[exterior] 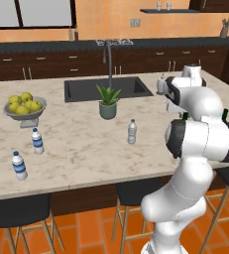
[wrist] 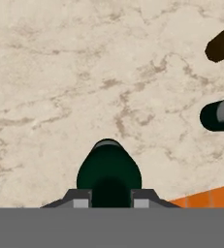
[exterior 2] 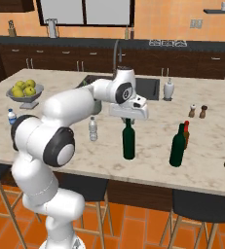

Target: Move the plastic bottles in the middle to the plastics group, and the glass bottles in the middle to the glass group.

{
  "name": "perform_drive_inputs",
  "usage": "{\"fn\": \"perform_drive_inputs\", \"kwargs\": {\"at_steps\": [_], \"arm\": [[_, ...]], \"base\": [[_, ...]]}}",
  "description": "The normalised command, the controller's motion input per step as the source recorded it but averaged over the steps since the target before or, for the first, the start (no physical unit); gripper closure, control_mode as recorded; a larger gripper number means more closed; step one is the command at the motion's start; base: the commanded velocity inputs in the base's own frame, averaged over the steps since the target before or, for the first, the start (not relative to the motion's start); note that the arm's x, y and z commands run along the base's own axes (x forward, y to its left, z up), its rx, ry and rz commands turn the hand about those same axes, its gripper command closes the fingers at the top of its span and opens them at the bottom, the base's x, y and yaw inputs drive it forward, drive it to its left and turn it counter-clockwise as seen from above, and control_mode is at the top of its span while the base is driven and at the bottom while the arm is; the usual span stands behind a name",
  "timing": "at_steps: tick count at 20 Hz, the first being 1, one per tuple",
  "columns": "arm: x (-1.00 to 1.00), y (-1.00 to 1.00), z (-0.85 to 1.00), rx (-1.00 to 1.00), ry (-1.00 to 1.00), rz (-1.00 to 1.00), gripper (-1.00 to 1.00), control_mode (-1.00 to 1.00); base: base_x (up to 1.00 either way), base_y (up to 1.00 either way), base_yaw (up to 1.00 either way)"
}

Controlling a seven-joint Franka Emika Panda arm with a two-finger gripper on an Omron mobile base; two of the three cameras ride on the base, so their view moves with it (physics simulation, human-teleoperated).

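Green wine bottle (exterior 2: pixel 128 142) directly under gripper (exterior 2: pixel 128 118).

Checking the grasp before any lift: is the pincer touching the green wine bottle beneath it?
Touching. In the hand view the pincer has a finger on each side of the bottle's neck with no gap. The right base view agrees.

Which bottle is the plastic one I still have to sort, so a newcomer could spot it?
On the marble island, look just in front of the potted plant by the sink. The small clear greyish bottle stands alone there; unlike the two water bottles at the left, it has no blue label.
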Motion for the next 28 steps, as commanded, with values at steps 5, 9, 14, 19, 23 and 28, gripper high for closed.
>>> {"fn": "perform_drive_inputs", "kwargs": {"at_steps": [5,9,14,19,23,28], "arm": [[0.13,-0.6,0.0,-0.03,-0.02,-0.12,1.0,-1.0],[0.25,-0.39,-0.03,-0.06,-0.01,-0.14,1.0,-1.0],[0.39,-0.35,-0.05,-0.04,0.0,-0.13,1.0,-1.0],[0.2,-0.32,-0.16,0.0,0.0,-0.1,1.0,-1.0],[0.26,-0.31,-0.18,0.0,0.0,-0.05,1.0,-1.0],[0.3,-0.35,-0.14,0.0,-0.02,0.0,1.0,-1.0]], "base": [[0.0,0.0,0.0],[0.0,0.0,0.0],[0.0,0.0,0.0],[0.0,0.0,0.0],[0.0,0.0,0.0],[0.0,0.0,0.0]]}}
